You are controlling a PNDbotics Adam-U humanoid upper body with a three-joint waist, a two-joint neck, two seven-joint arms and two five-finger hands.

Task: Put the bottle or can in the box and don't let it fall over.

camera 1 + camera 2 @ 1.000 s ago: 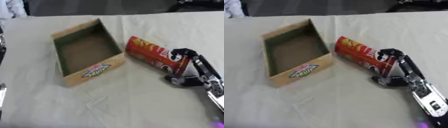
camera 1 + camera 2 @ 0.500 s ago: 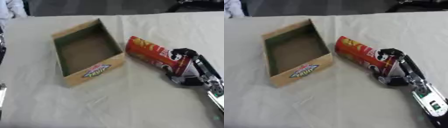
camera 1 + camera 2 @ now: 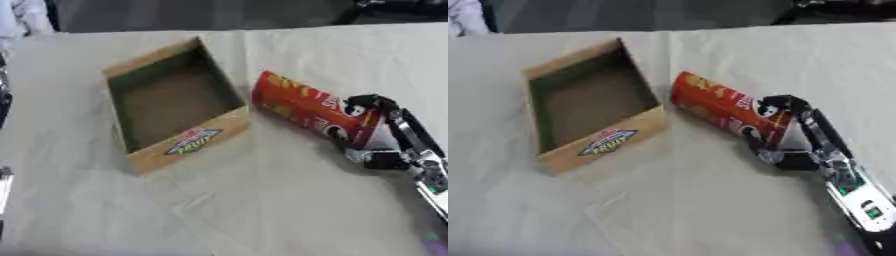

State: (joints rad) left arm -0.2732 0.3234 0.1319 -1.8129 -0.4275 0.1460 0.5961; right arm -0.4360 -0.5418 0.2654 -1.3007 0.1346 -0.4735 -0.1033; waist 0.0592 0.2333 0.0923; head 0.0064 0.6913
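Can [image 3: 308,111] lay flat just right of box [image 3: 229,126], right hand [image 3: 794,134] curled round its near end, open cloth [image 3: 262,210] in front.

My right hand [image 3: 802,137] covers the near end of the red can [image 3: 306,109], so I cannot tell whether a lid sits there. My fingers [image 3: 372,102] hide part of its printing, and the rest is too blurred to read. The label on the box [image 3: 605,142] is also mostly unreadable. My right forearm runs off the lower right corner. A blurred sliver shows at the left edge [image 3: 3,182]; I cannot tell what it is.
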